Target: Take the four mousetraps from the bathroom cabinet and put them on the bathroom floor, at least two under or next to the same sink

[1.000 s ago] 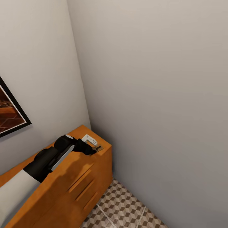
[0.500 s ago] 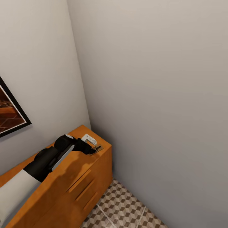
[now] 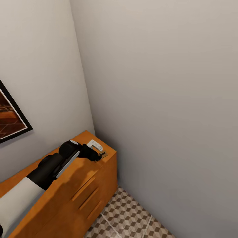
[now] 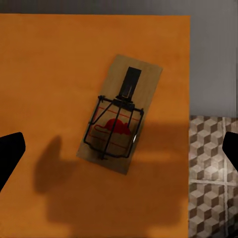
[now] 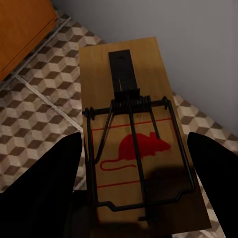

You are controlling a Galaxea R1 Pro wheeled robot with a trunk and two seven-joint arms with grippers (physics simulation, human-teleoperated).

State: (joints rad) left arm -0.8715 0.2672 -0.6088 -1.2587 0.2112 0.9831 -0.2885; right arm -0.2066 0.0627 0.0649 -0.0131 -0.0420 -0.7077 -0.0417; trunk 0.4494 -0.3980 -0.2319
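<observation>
Left gripper (image 3: pixel 98 156): over the far corner of the cabinet (image 3: pixel 71 195), fingers spread wide, gripping nothing.
Left fingertips (image 4: pixel 10 151): dark, at either edge of the left wrist view, well apart.
Mousetrap on cabinet (image 4: pixel 120 120): flat on the orange top, between the spread fingers and below them, near the top's edge; wire frame and red mouse mark facing up.
Right gripper (image 5: pixel 134 163): pinching a second mousetrap (image 5: pixel 139 148) from both long sides, dark fingers (image 5: pixel 47 183) pressed against its edges.
Held mousetrap: above the bathroom floor (image 5: pixel 44 94), off the tiles.
Bathroom floor: cube-patterned tiles beside the cabinet's base.
Framed picture (image 3: pixel 10 119): on the wall above the cabinet.
</observation>
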